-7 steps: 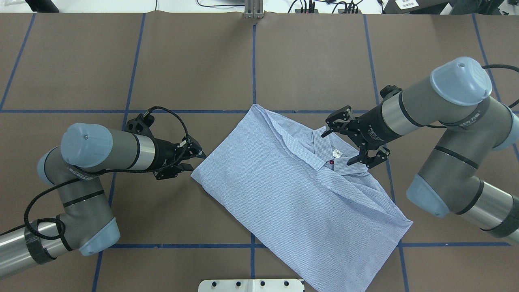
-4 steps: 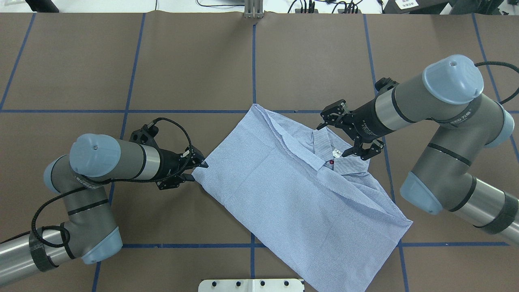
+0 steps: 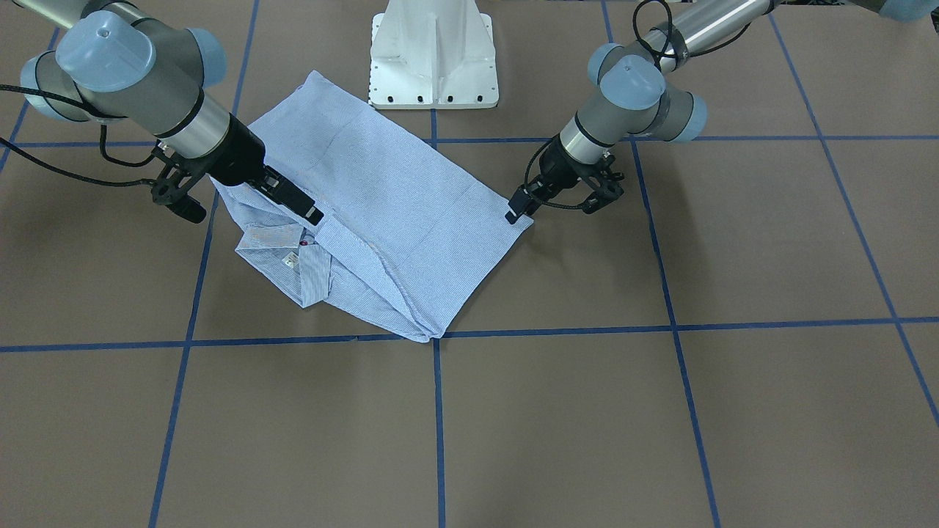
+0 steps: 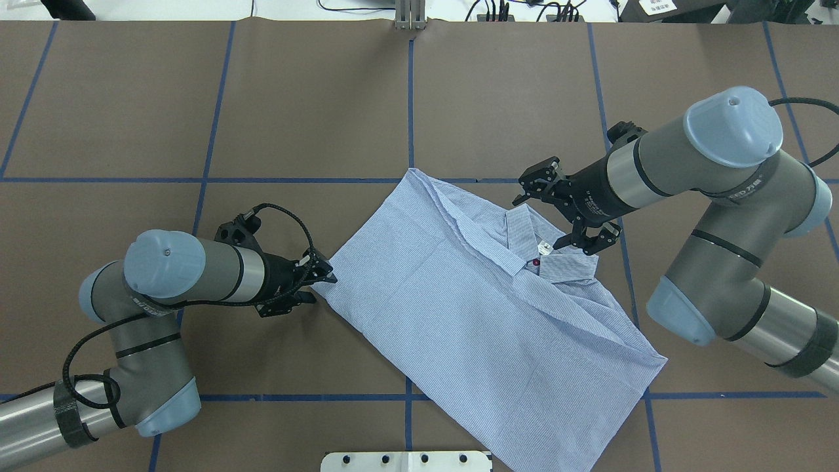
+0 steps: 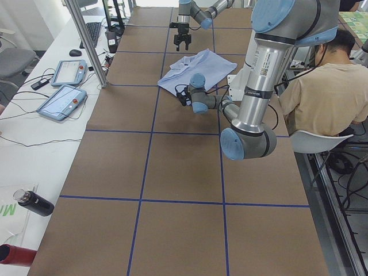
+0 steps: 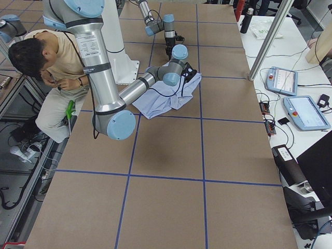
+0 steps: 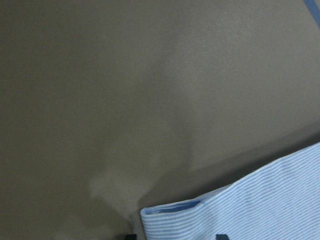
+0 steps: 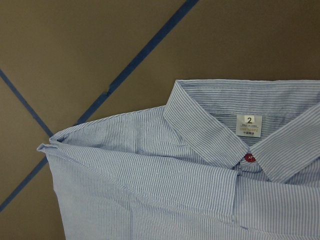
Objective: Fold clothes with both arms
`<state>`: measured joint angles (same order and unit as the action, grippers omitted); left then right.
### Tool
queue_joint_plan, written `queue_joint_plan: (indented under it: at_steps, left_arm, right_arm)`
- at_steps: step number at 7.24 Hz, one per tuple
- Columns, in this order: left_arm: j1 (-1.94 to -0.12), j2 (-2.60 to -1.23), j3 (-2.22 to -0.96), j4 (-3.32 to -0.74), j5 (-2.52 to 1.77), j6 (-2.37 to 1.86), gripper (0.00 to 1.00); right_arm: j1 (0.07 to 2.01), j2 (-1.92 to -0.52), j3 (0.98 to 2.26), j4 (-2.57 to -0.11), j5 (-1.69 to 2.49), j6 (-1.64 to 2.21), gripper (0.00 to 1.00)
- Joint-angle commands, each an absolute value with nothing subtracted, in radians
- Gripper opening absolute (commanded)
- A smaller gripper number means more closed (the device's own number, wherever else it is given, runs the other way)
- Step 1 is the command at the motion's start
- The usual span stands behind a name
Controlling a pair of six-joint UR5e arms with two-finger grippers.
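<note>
Nearest the white pedestal base (image 3: 433,51), the folded edge of the light blue-and-white fine-striped button-up shirt (image 4: 472,308) lies flat on the brown paper-covered table (image 4: 295,98), with the whole garment set on a slant to the blue tape grid and already doubled over along one long side. A little farther out, your black left gripper (image 4: 321,288) sits low at the shirt's side corner; the left wrist view shows that corner lying between fingers that are spread, not pinching anything yet. If you close here, you may catch only the top layer of the doubled edge, and the lower layer would slide out as you lift. Come in too low and the fingertips could drag on the paper and push the corner away. Farther still, the black right gripper (image 4: 537,225) hangs over the collar (image 8: 210,125), fingers wide apart, close to the white neck label (image 8: 248,125) and red button (image 8: 249,158). It does not touch the cloth. A pinch there could take the collar alone and bunch the shoulders. Lifting the two ends unevenly would probably twist the fold.
</note>
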<state>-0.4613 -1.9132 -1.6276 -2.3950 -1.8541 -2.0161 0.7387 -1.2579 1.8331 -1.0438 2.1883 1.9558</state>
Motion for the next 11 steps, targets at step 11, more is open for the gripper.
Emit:
queue_joint_plan:
  at_steps: [11]
  left_arm:
    - [-0.644, -2.027, -1.485, -2.408, -1.816, -1.700, 0.00]
  right_arm:
    - [0.758, -1.261, 1.836, -1.045, 2.175, 1.957, 1.00]
